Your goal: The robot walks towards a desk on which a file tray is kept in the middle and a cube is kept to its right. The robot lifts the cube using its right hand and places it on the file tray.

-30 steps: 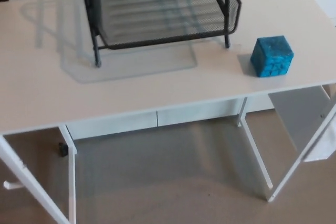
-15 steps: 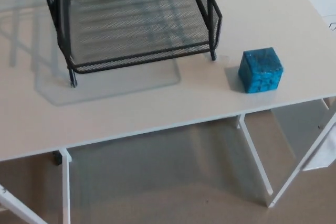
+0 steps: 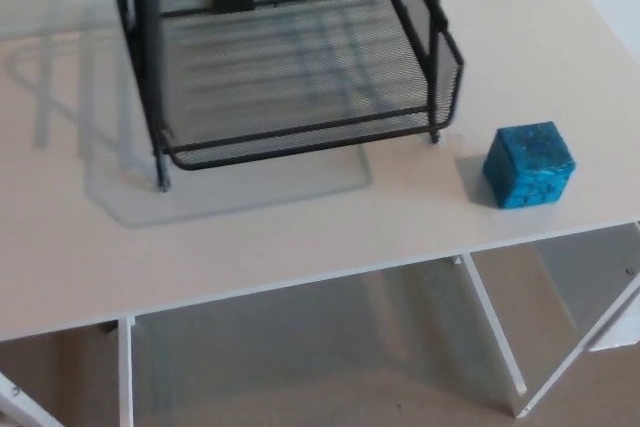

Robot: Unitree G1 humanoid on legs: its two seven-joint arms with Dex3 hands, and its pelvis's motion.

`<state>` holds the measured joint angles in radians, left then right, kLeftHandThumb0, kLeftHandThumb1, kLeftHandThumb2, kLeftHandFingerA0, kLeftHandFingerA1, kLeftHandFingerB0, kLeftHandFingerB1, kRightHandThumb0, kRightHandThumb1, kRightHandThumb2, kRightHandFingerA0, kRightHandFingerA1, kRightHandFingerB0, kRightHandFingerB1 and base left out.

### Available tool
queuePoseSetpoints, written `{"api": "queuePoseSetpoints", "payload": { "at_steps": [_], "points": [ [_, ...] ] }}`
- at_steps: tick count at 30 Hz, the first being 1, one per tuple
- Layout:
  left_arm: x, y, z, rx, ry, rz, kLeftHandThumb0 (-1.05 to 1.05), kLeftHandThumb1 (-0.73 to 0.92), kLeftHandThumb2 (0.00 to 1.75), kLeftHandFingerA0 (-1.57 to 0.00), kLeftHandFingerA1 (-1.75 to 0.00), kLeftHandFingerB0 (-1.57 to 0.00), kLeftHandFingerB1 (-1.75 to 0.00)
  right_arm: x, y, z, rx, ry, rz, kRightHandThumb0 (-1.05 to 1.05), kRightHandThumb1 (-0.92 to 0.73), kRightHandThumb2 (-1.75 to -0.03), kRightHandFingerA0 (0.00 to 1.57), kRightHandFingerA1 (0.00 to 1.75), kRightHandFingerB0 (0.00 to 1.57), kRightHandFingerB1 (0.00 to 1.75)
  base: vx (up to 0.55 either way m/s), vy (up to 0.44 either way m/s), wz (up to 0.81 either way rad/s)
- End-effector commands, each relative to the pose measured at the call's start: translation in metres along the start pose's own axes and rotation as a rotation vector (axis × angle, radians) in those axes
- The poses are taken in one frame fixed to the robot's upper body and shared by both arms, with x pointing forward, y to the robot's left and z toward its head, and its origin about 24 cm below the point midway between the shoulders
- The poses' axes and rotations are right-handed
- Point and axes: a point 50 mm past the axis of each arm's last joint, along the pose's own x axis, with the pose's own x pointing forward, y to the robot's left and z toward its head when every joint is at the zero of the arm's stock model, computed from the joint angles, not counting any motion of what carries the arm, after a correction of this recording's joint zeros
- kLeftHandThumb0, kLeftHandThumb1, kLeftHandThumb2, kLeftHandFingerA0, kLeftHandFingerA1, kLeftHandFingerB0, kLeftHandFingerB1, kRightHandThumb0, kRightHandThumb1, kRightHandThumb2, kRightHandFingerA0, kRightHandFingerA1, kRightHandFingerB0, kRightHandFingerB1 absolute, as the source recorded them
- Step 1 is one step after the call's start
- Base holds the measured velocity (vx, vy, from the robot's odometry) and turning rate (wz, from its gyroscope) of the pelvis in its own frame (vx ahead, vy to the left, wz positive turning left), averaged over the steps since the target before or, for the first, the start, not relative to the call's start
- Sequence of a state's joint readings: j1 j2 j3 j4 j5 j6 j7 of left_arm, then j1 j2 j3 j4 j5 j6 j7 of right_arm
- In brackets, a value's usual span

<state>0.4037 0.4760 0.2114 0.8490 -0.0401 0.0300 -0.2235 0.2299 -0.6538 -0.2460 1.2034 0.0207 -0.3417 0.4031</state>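
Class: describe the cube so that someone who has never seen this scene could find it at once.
Start at the wide white desk; a black wire-mesh file tray stands in its middle. To the tray's right, apart from it and near the front edge, sits a blue marbled cube. It is the only coloured, solid block there.
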Motion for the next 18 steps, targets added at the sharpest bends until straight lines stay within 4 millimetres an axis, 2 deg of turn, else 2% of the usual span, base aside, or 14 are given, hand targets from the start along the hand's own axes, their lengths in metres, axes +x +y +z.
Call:
{"api": "queuePoseSetpoints", "payload": {
  "at_steps": [1,3,7,8,9,11,12,13,14,16,18],
  "points": [
    [-0.003,0.007,-0.002,0.016,-0.029,0.019,-0.70,0.76,1.02,-0.25,-0.54,-0.12,-0.45,0.001,0.000,0.004,0.045,-0.037,0.014,-0.56,-0.47,-0.77,0.33,0.52,0.05,0.33,0.07,-0.395,0.10],
    [-0.004,0.010,-0.001,0.021,-0.038,0.020,-0.74,0.76,1.03,-0.24,-0.55,-0.09,-0.45,0.001,0.000,0.006,-0.015,-0.035,0.004,-0.57,-0.46,-0.76,0.25,0.51,0.07,0.31,0.05,-0.244,-0.02],
    [-0.006,0.011,-0.002,-0.006,-0.036,0.026,-0.73,0.75,1.02,-0.24,-0.54,-0.10,-0.45,-0.001,0.002,0.003,0.032,-0.069,-0.013,-0.54,-0.47,-0.74,0.22,0.50,0.06,0.36,0.01,-0.021,0.01],
    [-0.006,0.011,-0.002,-0.005,-0.037,0.025,-0.73,0.75,1.02,-0.24,-0.54,-0.10,-0.45,0.000,0.001,0.002,0.027,-0.040,0.006,-0.51,-0.58,-0.60,0.26,0.42,0.10,0.22,0.09,0.056,-0.08],
    [-0.006,0.012,-0.003,-0.004,-0.033,0.031,-0.72,0.76,1.02,-0.24,-0.53,-0.11,-0.45,-0.001,0.001,0.002,-0.011,-0.040,0.002,-0.59,-0.48,-0.77,0.33,0.52,0.07,0.31,0.07,0.078,-0.08],
    [-0.006,0.013,-0.003,0.014,-0.031,0.030,-0.72,0.76,1.03,-0.26,-0.54,-0.12,-0.46,-0.002,0.001,0.004,-0.059,-0.056,0.011,-0.55,-0.51,-0.78,0.36,0.52,0.06,0.29,0.05,0.124,-0.09],
    [-0.007,0.013,-0.005,0.030,-0.027,0.030,-0.73,0.76,1.04,-0.27,-0.54,-0.12,-0.46,-0.002,0.004,0.004,-0.019,-0.073,0.001,-0.50,-0.50,-0.75,0.37,0.53,0.07,0.32,0.06,0.169,-0.08],
    [-0.006,0.013,-0.005,0.025,-0.020,0.034,-0.72,0.75,1.05,-0.28,-0.55,-0.12,-0.46,-0.001,0.003,0.003,-0.024,-0.060,-0.004,-0.42,-0.60,-0.59,0.38,0.44,0.11,0.24,0.08,0.177,-0.10],
    [-0.007,0.013,-0.005,0.026,-0.023,0.032,-0.74,0.75,1.06,-0.27,-0.55,-0.12,-0.46,0.000,0.003,0.003,-0.012,-0.055,-0.004,-0.43,-0.60,-0.59,0.29,0.43,0.12,0.25,0.10,0.222,-0.26],
    [-0.010,0.013,-0.006,0.031,-0.033,0.031,-0.73,0.75,1.05,-0.28,-0.56,-0.13,-0.47,0.000,0.003,0.002,0.019,-0.041,0.006,-0.44,-0.60,-0.59,0.29,0.42,0.11,0.24,0.04,0.352,0.05],
    [-0.013,0.012,-0.007,0.039,-0.045,0.019,-0.74,0.76,1.03,-0.27,-0.55,-0.13,-0.46,-0.004,-0.007,0.004,0.064,-0.049,0.013,-0.47,-0.59,-0.60,0.24,0.40,0.11,0.24,-0.01,0.261,0.12]
  ]
}}
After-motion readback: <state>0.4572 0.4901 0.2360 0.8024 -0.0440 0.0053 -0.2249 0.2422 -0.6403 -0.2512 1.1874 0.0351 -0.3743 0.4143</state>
